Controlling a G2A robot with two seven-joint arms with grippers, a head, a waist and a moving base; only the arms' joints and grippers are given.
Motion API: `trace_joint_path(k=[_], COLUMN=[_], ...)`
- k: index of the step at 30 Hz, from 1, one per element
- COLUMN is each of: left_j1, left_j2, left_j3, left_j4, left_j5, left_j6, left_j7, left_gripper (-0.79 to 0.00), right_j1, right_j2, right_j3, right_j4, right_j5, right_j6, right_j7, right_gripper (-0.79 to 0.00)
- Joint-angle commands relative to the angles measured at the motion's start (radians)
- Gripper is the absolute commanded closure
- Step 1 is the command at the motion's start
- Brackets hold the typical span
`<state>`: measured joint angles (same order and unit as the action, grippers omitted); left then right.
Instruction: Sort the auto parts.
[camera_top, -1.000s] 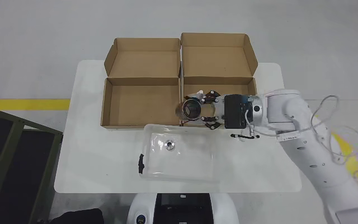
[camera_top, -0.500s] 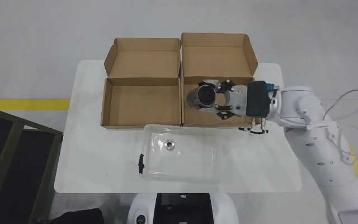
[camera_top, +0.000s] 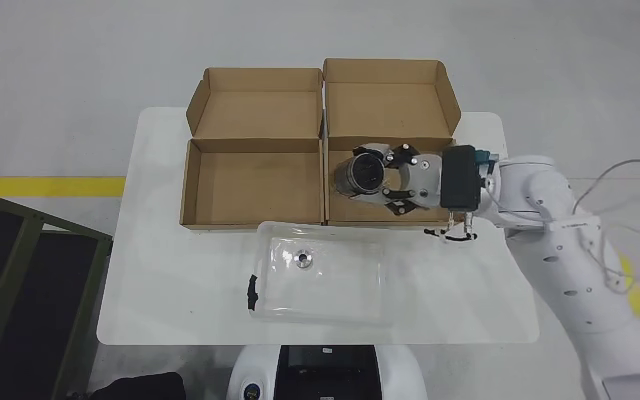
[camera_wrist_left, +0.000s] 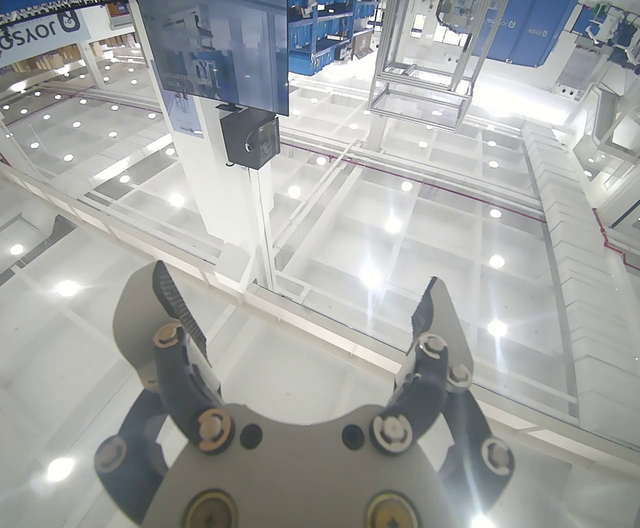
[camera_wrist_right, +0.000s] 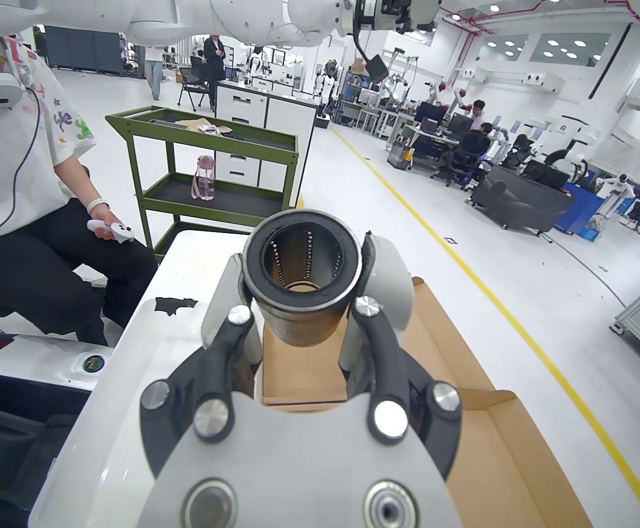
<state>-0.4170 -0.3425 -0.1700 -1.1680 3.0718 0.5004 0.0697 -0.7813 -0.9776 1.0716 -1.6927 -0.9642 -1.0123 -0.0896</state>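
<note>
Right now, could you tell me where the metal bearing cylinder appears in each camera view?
Top view: the bearing cylinder stands upright in the right gripper, over the right cardboard box.
Right wrist view: the bearing cylinder sits centre, clamped, open end showing.
Left wrist view: aimed at the ceiling past the open left gripper.
Shared landmark: the right cardboard box.

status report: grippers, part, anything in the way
Right gripper shut on bearing, over right-hand box. Left gripper open, empty. Nothing blocking the box.
</note>
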Motion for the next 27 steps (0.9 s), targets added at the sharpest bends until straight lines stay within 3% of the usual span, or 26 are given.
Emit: trace_joint_path(k=[1, 14, 27], left_j1=[0.000, 0.000, 0.000], left_j2=[0.000, 0.000, 0.000], left_j3=[0.000, 0.000, 0.000], left_j4=[0.000, 0.000, 0.000], left_j5=[0.000, 0.000, 0.000], left_j6=[0.000, 0.000, 0.000], left_j7=[0.000, 0.000, 0.000], left_gripper=[-0.785, -0.785, -0.785], right_j1=[0.006, 0.073, 0.204], right_j2=[-0.003, -0.043, -0.137], right_j3=[-0.013, -0.150, -0.362], right_j4=[0.004, 0.065, 0.238], right_j5=[-0.002, -0.018, -0.051], right_j6=[0.000, 0.012, 0.087], right_j7=[0.006, 0.088, 0.124], right_gripper=[0.000, 0.000, 0.000])
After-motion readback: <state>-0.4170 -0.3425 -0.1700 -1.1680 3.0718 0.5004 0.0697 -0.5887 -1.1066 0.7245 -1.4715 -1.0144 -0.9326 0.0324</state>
